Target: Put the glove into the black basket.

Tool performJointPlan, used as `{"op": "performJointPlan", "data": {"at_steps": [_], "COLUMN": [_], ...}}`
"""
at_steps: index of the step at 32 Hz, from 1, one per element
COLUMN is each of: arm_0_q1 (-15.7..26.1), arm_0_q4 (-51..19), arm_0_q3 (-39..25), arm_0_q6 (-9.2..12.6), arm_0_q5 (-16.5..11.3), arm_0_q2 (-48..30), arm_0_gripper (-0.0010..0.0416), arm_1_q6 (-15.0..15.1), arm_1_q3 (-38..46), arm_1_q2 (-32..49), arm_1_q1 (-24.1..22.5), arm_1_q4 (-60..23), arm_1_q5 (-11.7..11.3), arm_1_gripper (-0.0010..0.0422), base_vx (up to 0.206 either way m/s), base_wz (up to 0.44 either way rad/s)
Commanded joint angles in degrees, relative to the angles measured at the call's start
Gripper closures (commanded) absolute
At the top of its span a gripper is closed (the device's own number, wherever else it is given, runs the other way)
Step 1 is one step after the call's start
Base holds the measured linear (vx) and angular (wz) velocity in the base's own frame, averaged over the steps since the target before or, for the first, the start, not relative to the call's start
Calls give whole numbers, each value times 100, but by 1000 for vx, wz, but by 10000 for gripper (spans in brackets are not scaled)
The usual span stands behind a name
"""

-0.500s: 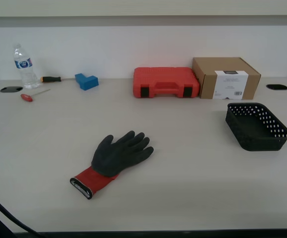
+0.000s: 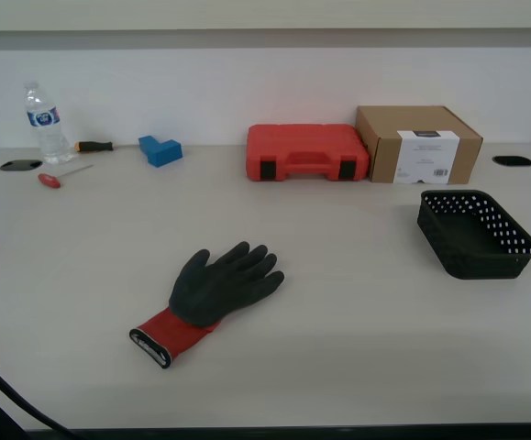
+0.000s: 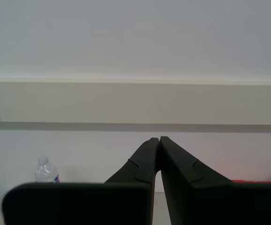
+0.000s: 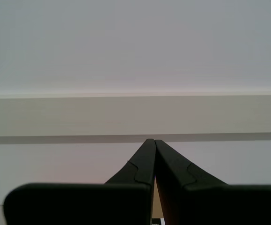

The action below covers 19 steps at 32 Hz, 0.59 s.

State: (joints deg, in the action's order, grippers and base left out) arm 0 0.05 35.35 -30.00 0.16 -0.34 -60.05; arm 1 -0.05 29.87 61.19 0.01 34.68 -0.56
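The glove [image 2: 212, 298] lies flat on the table in the exterior view, dark palm and fingers pointing to the back right, red cuff toward the front left. The black basket [image 2: 476, 233] stands empty at the exterior view's right. Neither gripper shows in the exterior view. My first gripper [image 4: 151, 140] is shut and empty, pointing at the wall. My second gripper [image 3: 159, 138] is shut and empty, also facing the wall above the table.
At the back stand a red tool case [image 2: 306, 152], a brown cardboard box [image 2: 417, 144], a blue block [image 2: 160, 149], two screwdrivers [image 2: 94, 146] and a water bottle [image 2: 44, 124], which also shows in the second wrist view [image 3: 46, 172]. A dark cable [image 2: 8, 394] crosses the front left corner.
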Motion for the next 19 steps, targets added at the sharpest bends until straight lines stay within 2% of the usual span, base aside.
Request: {"op": "performJointPlan", "data": {"at_steps": [1, 15, 17, 19], "arm_0_q1": [0, 4, 4, 9], "arm_0_q4": [15, 57, 4, 4], "arm_0_q3": [-4, -50, -87, -92], "arm_0_q6": [0, 46, 129, 308], "arm_0_q5": [0, -15, -144, -387], "arm_0_q2": [0, 0, 0, 0], "arm_0_gripper": [405, 405, 405, 405], "arm_1_q6": [2, 4, 4, 4], "arm_1_q3": [4, 4, 4, 4], "arm_1_q2": [-2, -2, -2, -2], "arm_1_q1": [0, 0, 0, -2], "arm_1_q4": [37, 37, 35, 35], "arm_1_q5": [-4, -4, -4, -4], "arm_1_gripper": [412, 412, 412, 412], "base_vx": [0, 0, 0, 0], "base_wz": [0, 0, 0, 0]}}
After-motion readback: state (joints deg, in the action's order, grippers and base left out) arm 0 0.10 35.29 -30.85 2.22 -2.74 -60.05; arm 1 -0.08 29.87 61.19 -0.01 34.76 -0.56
